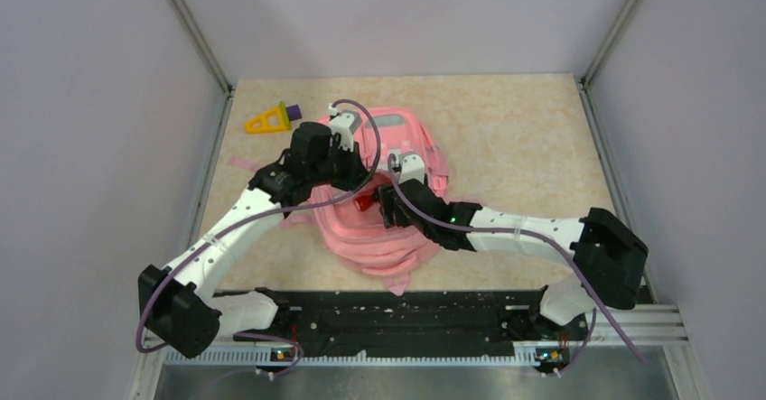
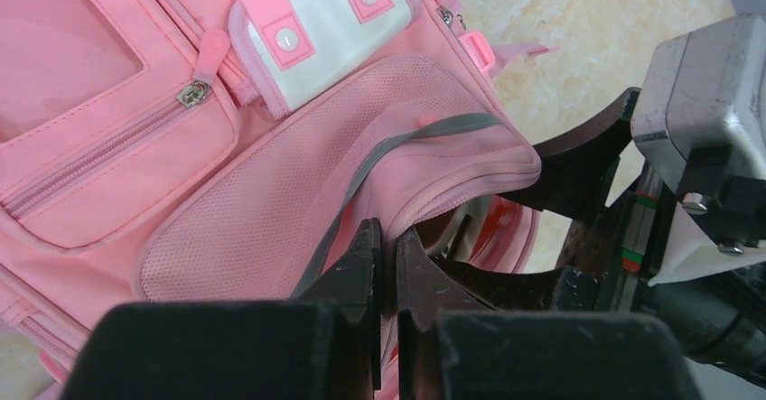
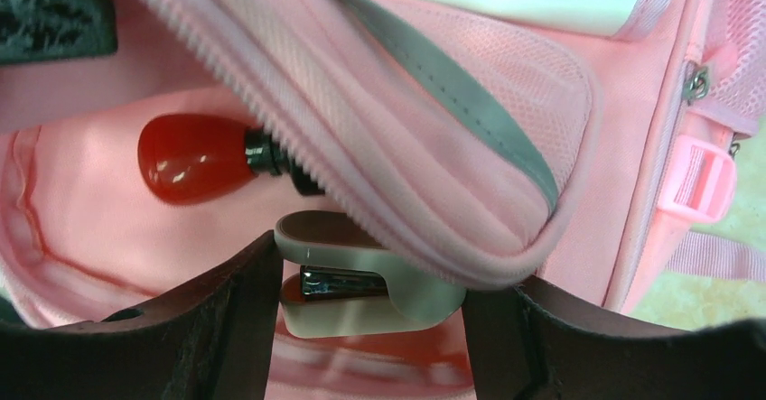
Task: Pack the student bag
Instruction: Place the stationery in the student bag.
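Fabric of the student bag, lying on the bench, is being pinched by the closed left claw; the right claw is gripping a grey object, possibly a stapler, at its opening.

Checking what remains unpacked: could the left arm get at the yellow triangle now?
Probably not yet: the left gripper is shut on the flap of the student bag. The yellow triangle lies uncovered nearby, so after letting go the way looks free.
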`<action>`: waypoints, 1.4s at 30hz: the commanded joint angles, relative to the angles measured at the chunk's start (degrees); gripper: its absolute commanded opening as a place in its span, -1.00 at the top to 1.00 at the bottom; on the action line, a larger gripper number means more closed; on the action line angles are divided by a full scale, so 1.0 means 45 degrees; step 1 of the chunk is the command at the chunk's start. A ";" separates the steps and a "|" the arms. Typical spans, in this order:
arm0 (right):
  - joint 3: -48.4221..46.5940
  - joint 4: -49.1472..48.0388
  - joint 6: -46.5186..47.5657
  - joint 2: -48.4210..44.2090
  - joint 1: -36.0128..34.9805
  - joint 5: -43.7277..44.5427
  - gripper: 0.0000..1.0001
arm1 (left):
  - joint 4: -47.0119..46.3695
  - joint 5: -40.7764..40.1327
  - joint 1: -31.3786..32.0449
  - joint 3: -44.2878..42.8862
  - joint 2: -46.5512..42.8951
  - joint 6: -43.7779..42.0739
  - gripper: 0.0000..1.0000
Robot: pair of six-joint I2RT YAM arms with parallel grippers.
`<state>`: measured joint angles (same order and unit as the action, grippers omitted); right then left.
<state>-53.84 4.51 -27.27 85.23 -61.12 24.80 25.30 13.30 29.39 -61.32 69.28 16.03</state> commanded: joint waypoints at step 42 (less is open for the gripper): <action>0.1811 -0.5134 0.2918 -0.1896 -0.0178 -0.0608 -0.91 | -0.1636 -0.0429 0.0038 -0.0026 -0.0718 -0.0110 1.00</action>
<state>-46.39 -20.34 -14.66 83.66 -61.47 28.38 22.85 12.32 29.50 -60.38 68.86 14.90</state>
